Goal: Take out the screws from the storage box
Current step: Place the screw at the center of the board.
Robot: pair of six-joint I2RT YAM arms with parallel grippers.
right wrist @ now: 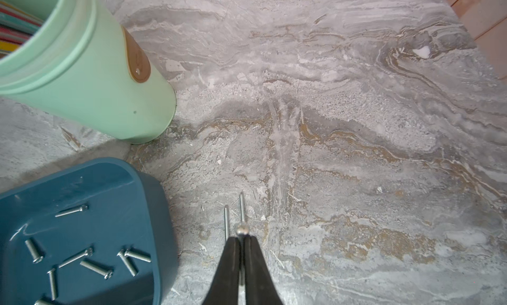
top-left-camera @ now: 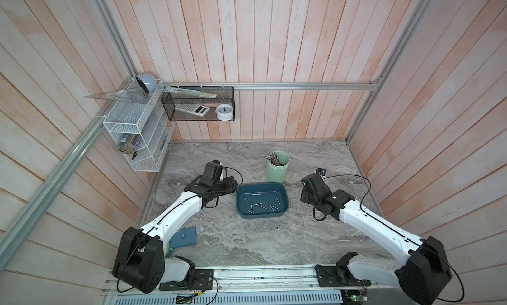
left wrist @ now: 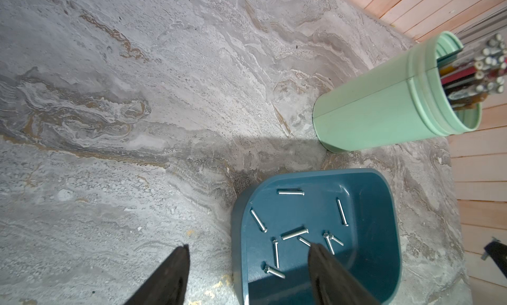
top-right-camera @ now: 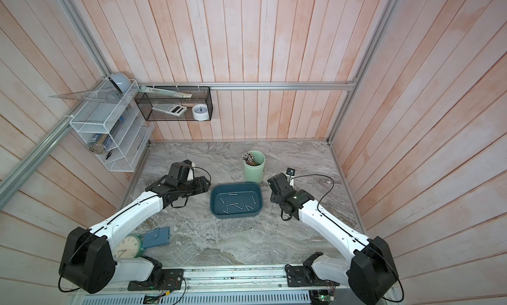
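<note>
The storage box (top-left-camera: 262,183) (top-right-camera: 235,183) is a dark teal tray at mid-table. Several silver screws (top-left-camera: 259,204) (top-right-camera: 234,204) (left wrist: 295,233) (right wrist: 96,268) lie loose on its floor. My left gripper (left wrist: 248,247) hangs open at the box's left edge, one finger (left wrist: 318,258) over the box floor, the other over the table. My right gripper (right wrist: 241,237) is shut on a screw (right wrist: 242,230) just right of the box, raised over the table. The held screw's head sticks out past the tips. Two screws (right wrist: 226,221) (top-left-camera: 297,206) lie side by side on the table beneath it.
A pale green cup (top-left-camera: 277,170) (top-right-camera: 253,169) (left wrist: 370,117) (right wrist: 90,84) of pencil-like sticks stands just behind the box. A blue-grey case (top-left-camera: 185,236) (top-right-camera: 156,236) and a green clock (top-right-camera: 127,247) lie at the front left beside the left arm. Wire shelves hang on the left wall.
</note>
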